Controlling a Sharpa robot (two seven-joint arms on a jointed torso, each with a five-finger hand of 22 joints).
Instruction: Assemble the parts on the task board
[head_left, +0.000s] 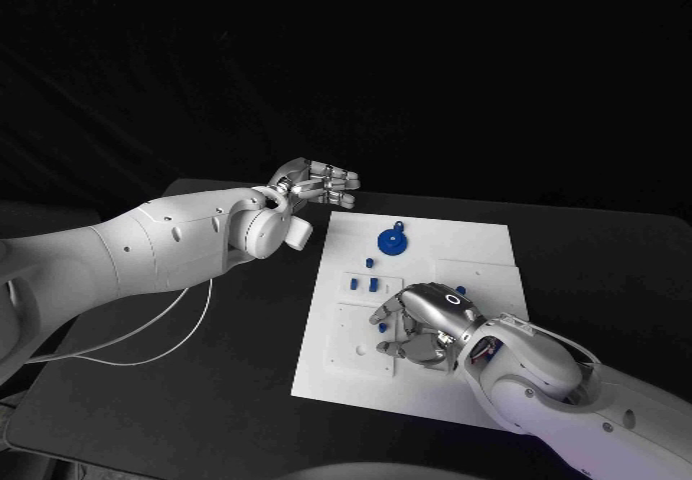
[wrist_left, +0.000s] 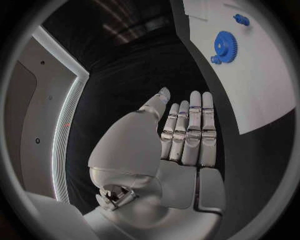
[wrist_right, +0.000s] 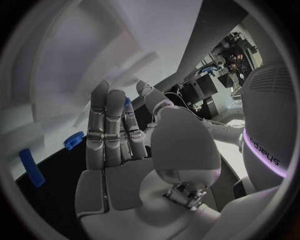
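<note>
The white task board lies in the middle of the table. A blue gear lies flat near its far edge, and small blue parts stand in slots nearer the middle. My right hand is over the board's near half, fingertips down, and a small blue part shows past them. In the right wrist view this blue part shows past the fingers of the right hand, not held. My left hand hovers off the board's far left corner, fingers straight, holding nothing.
The left wrist view shows my left hand flat above the black table, with the gear and a small blue peg on the board beyond it. Two more blue parts show in the right wrist view.
</note>
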